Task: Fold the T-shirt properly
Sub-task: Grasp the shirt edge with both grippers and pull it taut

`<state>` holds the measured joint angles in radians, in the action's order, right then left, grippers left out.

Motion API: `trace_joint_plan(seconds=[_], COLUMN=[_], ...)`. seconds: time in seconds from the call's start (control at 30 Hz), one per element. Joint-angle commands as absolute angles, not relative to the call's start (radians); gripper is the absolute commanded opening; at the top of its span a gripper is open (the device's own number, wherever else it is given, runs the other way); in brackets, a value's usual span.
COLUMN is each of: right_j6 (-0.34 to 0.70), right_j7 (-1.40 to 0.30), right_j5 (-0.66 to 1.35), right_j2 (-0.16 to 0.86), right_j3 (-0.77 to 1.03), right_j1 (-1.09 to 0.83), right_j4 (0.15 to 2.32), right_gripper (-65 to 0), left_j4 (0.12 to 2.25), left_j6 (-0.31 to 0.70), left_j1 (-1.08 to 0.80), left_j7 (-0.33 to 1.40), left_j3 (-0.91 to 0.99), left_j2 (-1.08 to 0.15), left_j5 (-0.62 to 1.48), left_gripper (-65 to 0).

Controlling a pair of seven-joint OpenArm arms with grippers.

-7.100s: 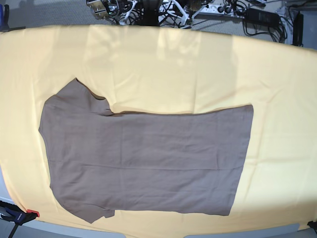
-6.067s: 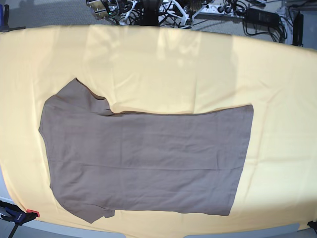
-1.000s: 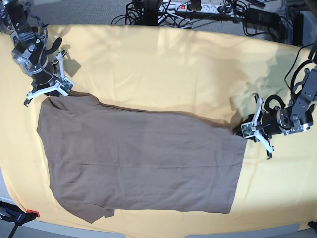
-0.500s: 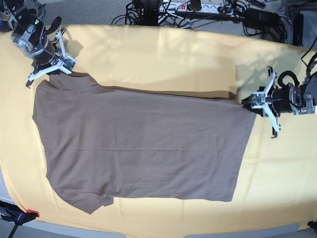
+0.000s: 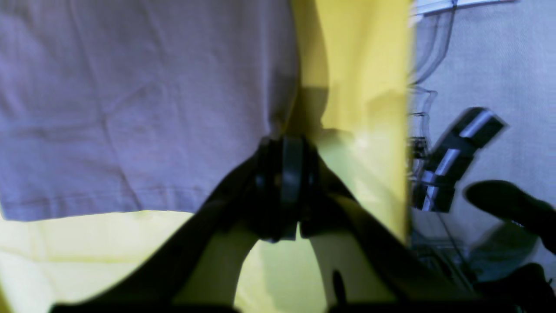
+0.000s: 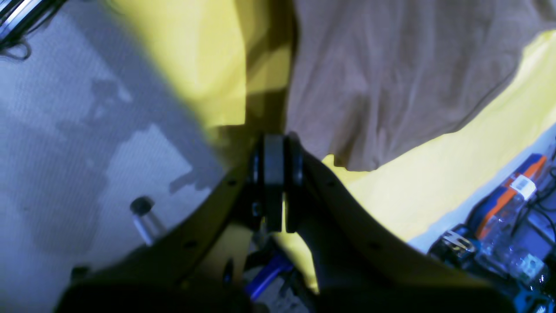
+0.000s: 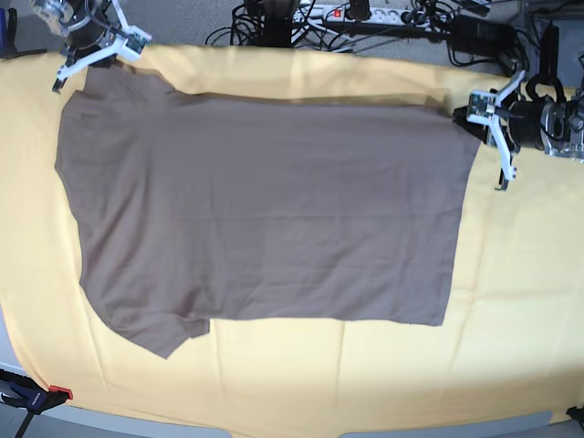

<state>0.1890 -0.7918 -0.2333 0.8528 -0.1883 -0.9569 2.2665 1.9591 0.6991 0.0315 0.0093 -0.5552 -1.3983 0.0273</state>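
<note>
A pale-yellow cloth (image 7: 511, 301) covers the table, with cables on the floor along the top of the frame. The taupe T-shirt (image 7: 265, 201) lies spread across the centre. At upper left, the right gripper (image 7: 96, 46) pinches the shirt's top left corner. At upper right, the left gripper (image 7: 488, 123) is clamped on the shirt's top right corner.

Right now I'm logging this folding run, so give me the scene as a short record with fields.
garment: T-shirt, spread open, sleeve end on the base view's left
surface: yellow cloth beneath it
left gripper: shut on the shirt's far hem corner
right gripper: shut on the far sleeve corner
fold state: none made yet
</note>
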Motion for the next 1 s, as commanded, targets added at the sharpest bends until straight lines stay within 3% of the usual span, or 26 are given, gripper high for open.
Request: trace_joint_plan(seconds=[0.0,0.4,0.57,0.7,0.97], right_j6=[0.176,0.138,0.125,0.198,0.302], right_j7=[-0.799,-0.805,-0.691,-0.603,-0.504], right_j5=[-0.262,-0.347,-0.317,-0.162,0.052], right_j2=[0.864,0.862,0.863,0.863,0.862], right_j3=[-0.183,-0.164,-0.073,0.012,0.040], right_j1=[-0.990,-1.121,-1.044,-0.934,-0.682], right_j4=[2.293,2.335,2.335,2.334,2.207], right_gripper=[-65.0,-65.0,-65.0,-65.0,-65.0], left_j4=[1.976,2.062,2.070,2.066,1.987], left_j6=[0.698,0.698,0.698,0.694,0.395], left_j1=[0.028,-0.003,0.049,0.093,0.101], left_j7=[0.002,0.005,0.009,0.055,0.253], left_j3=[-0.542,-0.542,-0.542,-0.542,-0.542], left_j2=[-1.434,-1.496,-1.473,-1.414,-1.249], left_j5=[0.036,0.035,0.035,0.035,-0.007], left_gripper=[-65.0,-65.0,-65.0,-65.0,-65.0])
